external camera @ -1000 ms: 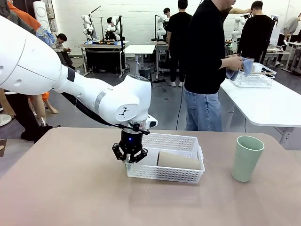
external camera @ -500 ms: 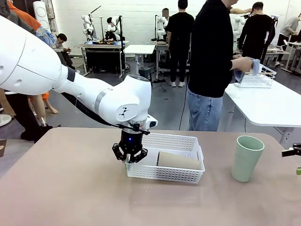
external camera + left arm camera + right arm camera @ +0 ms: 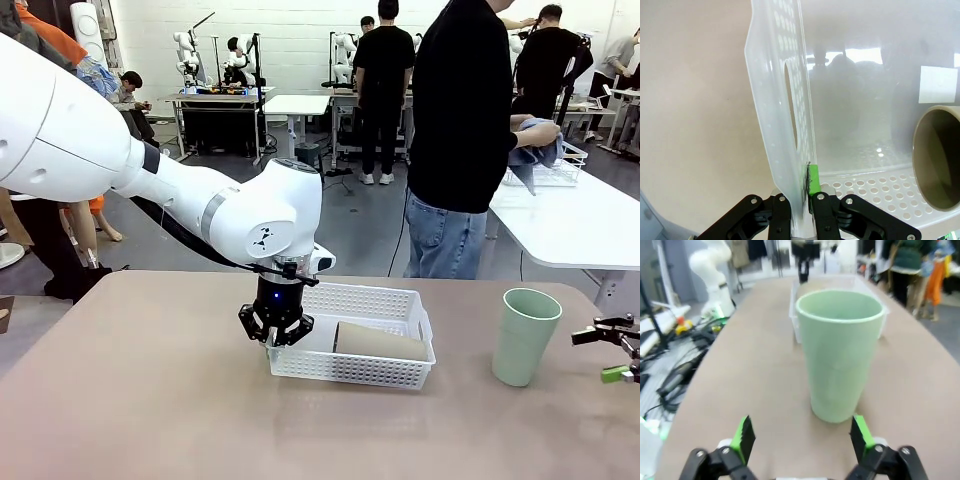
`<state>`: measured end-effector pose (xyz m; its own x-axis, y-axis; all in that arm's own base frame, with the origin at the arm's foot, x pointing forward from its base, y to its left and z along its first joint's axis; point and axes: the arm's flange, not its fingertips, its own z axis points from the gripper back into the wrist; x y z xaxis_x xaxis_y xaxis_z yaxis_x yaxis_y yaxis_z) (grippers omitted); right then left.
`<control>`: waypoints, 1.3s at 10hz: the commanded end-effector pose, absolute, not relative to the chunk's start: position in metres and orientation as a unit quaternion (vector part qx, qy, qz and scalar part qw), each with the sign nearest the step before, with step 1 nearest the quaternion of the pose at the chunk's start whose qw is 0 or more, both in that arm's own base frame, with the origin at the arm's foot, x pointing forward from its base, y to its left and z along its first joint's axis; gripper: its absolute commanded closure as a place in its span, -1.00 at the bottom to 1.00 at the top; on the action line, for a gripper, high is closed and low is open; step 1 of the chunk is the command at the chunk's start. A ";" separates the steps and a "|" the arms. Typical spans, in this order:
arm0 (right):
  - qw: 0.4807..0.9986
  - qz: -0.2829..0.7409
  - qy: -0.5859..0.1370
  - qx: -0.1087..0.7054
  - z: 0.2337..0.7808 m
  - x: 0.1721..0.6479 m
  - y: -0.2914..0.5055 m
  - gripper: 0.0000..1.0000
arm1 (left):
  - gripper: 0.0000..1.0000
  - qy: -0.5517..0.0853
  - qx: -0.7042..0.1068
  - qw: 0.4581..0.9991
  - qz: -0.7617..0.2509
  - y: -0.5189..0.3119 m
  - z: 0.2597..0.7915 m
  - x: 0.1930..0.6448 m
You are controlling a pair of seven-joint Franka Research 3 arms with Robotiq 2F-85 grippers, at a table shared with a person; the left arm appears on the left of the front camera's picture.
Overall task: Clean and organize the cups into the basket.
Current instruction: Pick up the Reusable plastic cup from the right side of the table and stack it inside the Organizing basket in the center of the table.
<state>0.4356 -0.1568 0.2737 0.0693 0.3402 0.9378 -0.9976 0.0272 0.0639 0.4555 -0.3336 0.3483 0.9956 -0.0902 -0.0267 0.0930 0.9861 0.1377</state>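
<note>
**Our left end effector (image 3: pixel 800 192) grips basket (image 3: pixel 350 372)**

We see it pinching the basket's end wall, a tan cup (image 3: pixel 380 342) lying inside. Our right end effector (image 3: pixel 802 435), spread wide, hovers near the upright mint cup (image 3: pixel 524 337) on the tabletop (image 3: pixel 150 400), apart from it.

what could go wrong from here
The open right gripper faces the upright green cup; a finger clipping it off-centre could tip it over. The left gripper pinches the basket by its thin end wall, so a pull may flex or tilt it and roll the tan cup lying inside.
</note>
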 end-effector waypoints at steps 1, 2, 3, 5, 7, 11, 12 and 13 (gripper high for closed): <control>0.606 0.539 -0.425 0.403 0.271 0.454 -0.155 -1.00 | 1.00 0.014 0.074 0.996 -0.050 -0.334 0.343 0.452; 0.608 0.534 -0.427 0.404 0.271 0.460 -0.152 -1.00 | 1.00 0.014 0.074 0.996 -0.050 -0.334 0.343 0.452; 0.619 0.527 -0.423 0.401 0.270 0.467 -0.149 -1.00 | 1.00 0.014 0.074 0.996 -0.050 -0.334 0.343 0.452; 0.626 0.524 -0.408 0.409 0.263 0.477 -0.138 -1.00 | 1.00 0.014 0.074 0.996 -0.050 -0.334 0.343 0.452; 0.628 0.523 -0.398 0.417 0.260 0.485 -0.127 -1.00 | 1.00 0.014 0.074 0.996 -0.050 -0.334 0.343 0.452; 0.614 0.534 -0.393 0.428 0.258 0.495 -0.112 -1.00 | 1.00 0.014 0.074 0.996 -0.050 -0.334 0.343 0.452; 0.608 0.538 -0.391 0.434 0.258 0.496 -0.108 -1.00 | 1.00 0.014 0.074 0.996 -0.050 -0.334 0.343 0.452; 0.606 0.539 -0.389 0.436 0.257 0.497 -0.106 -1.00 | 1.00 0.014 0.074 0.996 -0.050 -0.334 0.343 0.452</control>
<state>0.4896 -0.1101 0.2587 0.1026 0.3280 0.9391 -0.9947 0.0365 0.0959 0.4555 -0.3336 0.3483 0.9956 -0.0902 -0.0267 0.0930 0.9861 0.1377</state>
